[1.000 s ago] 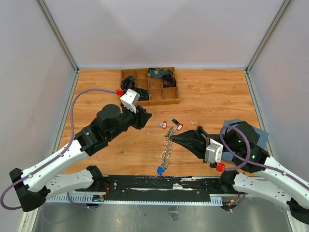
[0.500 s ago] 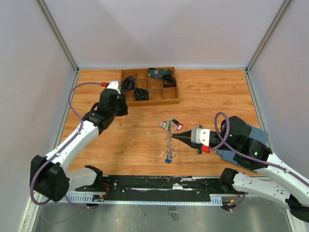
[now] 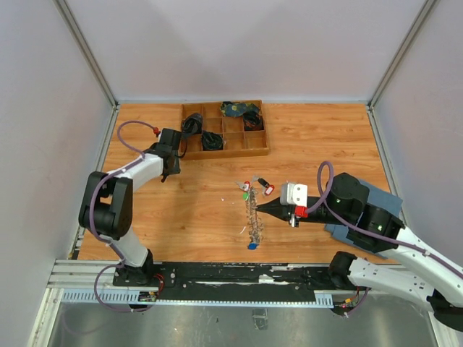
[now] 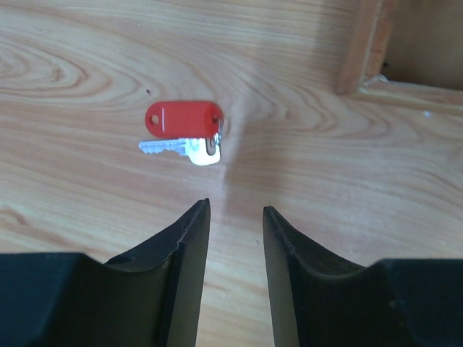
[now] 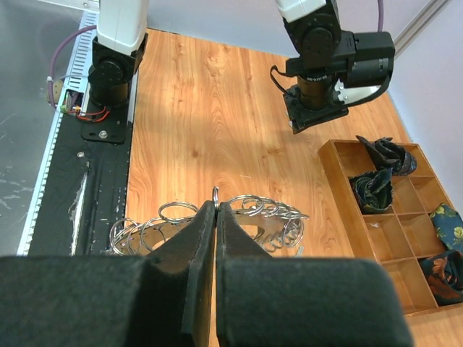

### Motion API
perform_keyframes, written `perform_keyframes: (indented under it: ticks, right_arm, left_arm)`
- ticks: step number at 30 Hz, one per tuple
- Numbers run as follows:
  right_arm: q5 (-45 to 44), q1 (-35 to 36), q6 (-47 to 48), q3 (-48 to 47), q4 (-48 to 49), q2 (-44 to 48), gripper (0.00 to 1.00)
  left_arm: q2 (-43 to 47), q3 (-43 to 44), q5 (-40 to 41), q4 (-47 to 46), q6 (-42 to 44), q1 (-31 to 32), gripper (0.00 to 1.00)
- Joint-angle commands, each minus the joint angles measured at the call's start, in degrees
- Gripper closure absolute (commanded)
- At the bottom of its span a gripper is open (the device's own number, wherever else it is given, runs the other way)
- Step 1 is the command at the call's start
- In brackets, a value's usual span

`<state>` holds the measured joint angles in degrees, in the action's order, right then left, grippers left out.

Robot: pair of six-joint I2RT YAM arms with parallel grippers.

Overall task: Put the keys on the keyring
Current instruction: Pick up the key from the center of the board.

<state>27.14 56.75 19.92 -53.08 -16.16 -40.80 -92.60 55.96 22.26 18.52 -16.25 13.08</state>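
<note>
The keyring [image 3: 253,217] is a grey bristling cluster of silver rings and keys with a blue-headed key [image 3: 251,246] at its near end. My right gripper [image 3: 259,210] is shut on one thin ring of it, seen between the fingertips in the right wrist view [image 5: 215,194]. Loose red keys [image 3: 247,185] [image 3: 269,190] and a green one [image 3: 246,195] lie just behind it. My left gripper [image 3: 168,168] is open and empty by the tray's left end. In the left wrist view it [image 4: 235,211] hovers just short of a red-tagged silver key [image 4: 183,121].
A wooden compartment tray [image 3: 257,150] with dark cloth items stands at the back; its corner [image 4: 362,50] shows in the left wrist view and it [image 5: 340,173] also shows in the right wrist view. The black base rail [image 3: 239,273] runs along the near edge.
My left arm has swung away from the centre to the back left beside the tray. My right gripper has turned, and the keyring has drawn into a narrower line.
</note>
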Motion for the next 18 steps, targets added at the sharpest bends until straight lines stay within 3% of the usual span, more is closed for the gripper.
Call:
perform_keyframes:
  ticks: [1, 8, 18]
  right_arm:
    - [-0.18, 0.55, -4.68, 0.40, 3.34, 2.18, 0.99]
    - [-0.01, 0.55, -5.51, 2.40, 4.50, 3.27, 0.99]
    - [-0.50, 0.55, -5.99, 2.85, 4.38, 3.18, 0.99]
  left_arm:
    - [-4.61, 3.43, 6.05, 0.05, 1.95, -0.70, 0.60]
    - [-7.44, 3.40, 8.44, -2.09, 4.13, -1.54, 0.59]
    - [-12.01, 6.92, 5.65, -3.84, 7.02, -2.79, 0.61]
